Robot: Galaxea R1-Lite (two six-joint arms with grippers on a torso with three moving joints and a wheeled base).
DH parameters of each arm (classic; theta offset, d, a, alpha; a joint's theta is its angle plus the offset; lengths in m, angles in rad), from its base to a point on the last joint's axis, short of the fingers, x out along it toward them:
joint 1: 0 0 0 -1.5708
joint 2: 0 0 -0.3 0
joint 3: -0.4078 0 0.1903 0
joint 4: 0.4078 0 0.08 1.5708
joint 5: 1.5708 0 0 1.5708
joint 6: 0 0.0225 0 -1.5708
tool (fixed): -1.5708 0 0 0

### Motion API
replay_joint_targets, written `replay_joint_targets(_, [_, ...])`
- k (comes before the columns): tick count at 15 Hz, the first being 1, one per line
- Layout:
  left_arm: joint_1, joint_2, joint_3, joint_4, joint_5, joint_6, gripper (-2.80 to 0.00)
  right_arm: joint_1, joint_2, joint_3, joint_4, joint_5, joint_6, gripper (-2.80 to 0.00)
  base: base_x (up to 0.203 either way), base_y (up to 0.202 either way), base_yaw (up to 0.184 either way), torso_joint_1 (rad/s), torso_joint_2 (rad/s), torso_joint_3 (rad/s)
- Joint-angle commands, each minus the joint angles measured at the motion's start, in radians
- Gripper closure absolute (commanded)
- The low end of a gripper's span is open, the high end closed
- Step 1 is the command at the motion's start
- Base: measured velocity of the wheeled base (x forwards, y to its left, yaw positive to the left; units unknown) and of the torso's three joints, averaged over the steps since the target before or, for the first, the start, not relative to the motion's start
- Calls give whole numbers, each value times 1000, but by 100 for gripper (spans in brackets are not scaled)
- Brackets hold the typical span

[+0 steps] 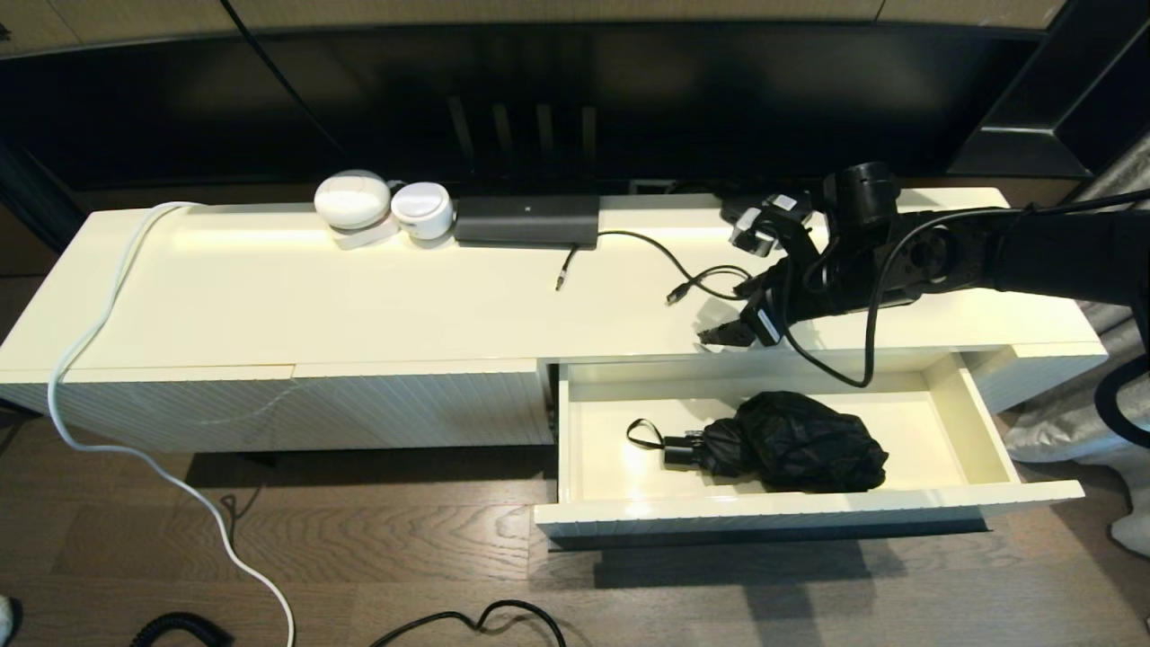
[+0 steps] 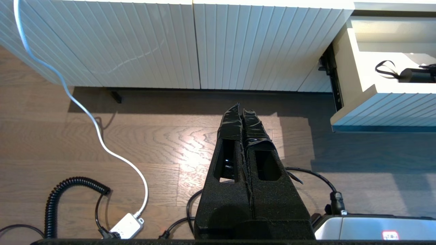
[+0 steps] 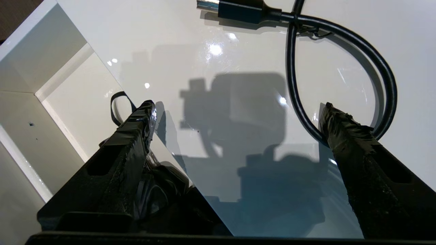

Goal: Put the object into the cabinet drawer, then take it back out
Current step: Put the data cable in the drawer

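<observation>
Head view: umbrella (image 1: 791, 442) lying in open drawer (image 1: 809, 514), right tool (image 1: 732, 316) spread wide and empty above the surface (image 1: 359, 296) edge, so probably between put-in and take-out. Left wrist: left tool (image 2: 242, 112) pressed together, parked over floor. Right wrist: strap (image 3: 117, 105) glimpsed below; next likely calls for dropping into the drawer and closing on the umbrella.

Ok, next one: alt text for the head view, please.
A folded black umbrella lies in the open cabinet drawer of a long cream cabinet. The right tool hovers open above the cabinet top, just behind the drawer, holding nothing. Cables and small white devices sit on top.
</observation>
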Motion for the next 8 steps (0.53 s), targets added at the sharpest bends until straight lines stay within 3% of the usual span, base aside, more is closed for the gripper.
replay_joint_targets(1, [0, 1, 0, 0, 0, -1, 0, 0, 6, -5, -2, 3, -5, -280, 0, 0, 0, 0, 0, 0])
replay_joint_targets(8, [0, 1, 0, 0, 1, -1, 0, -4, 5, -7, -5, 6, -23, -280, 0, 0, 0, 0, 0, 0])
